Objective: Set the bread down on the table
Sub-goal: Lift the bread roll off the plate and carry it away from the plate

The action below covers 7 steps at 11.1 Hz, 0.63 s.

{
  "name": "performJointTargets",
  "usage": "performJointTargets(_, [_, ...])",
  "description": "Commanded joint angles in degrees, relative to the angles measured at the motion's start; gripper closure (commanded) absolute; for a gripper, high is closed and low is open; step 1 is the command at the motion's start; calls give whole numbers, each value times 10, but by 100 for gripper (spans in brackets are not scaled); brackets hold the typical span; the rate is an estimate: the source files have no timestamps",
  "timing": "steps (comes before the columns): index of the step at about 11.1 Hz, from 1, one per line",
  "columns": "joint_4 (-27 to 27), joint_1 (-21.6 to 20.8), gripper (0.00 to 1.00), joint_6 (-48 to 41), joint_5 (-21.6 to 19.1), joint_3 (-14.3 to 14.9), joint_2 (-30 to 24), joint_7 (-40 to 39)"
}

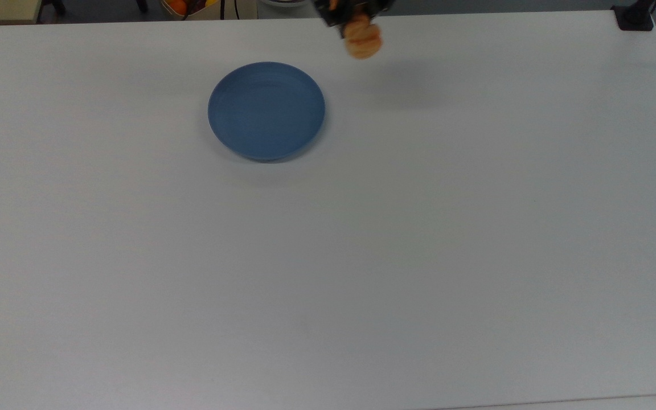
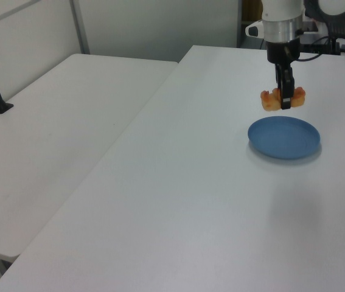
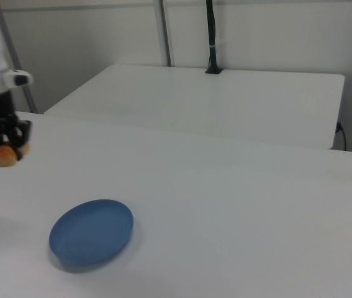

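White table (smooth, matte), round blue plate resting on it

The hand holds the bread above the table, to the right of the plate in the top view.

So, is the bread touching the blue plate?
Apart. In the left view the bread hangs in the gripper, with clear space above the blue plate.

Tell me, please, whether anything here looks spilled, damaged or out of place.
Nothing stands out. The gripper holds the bread in the air, and the blue plate sits flat on the table.
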<state>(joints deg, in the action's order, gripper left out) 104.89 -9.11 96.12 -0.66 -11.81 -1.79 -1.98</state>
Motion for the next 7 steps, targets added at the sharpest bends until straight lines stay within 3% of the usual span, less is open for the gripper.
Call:
performJointTargets(1, [-15, -63, 62, -18, -12, -43, 0, 120])
performJointTargets(3, [-15, -86, 62, -4, -26, -99, 14, 186])
performJointTargets(6, [1, -118, 62, 110, -22, -181, 52, 316])
performJointTargets(7, [4, -132, 62, 144, -16, -188, 73, 344])
